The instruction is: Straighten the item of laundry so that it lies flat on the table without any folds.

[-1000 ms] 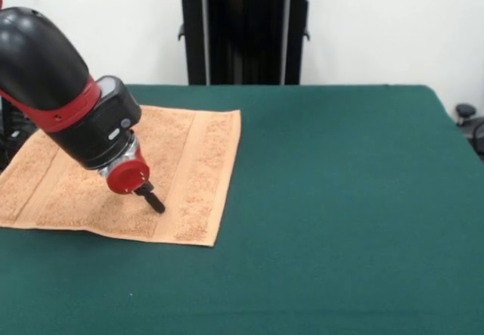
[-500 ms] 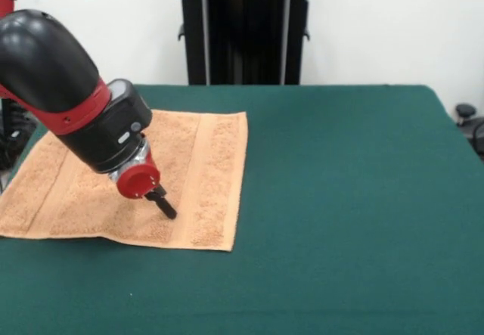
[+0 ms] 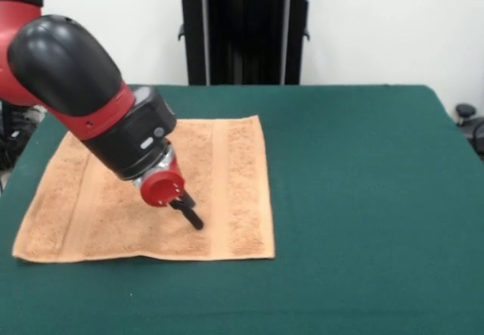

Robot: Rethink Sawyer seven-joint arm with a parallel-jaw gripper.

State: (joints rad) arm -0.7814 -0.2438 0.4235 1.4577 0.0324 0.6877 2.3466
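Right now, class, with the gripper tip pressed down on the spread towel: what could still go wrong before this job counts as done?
1. The gripper presses on the towel near its flat woven band; if it drags on, the cloth may bunch up ahead of the tip and form a new fold.
2. The towel's left edge lies near the edge of the table; a push that way could slide a corner off.
3. Lifting off at an angle may snag the terry loops and raise a ridge.

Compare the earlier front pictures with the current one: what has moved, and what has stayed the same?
The gripper, tip down on the towel, slid rightward in the picture, and the towel went with it, turning so its near edge now runs level. Nothing was picked up or released. The towel stayed spread flat on the green table.
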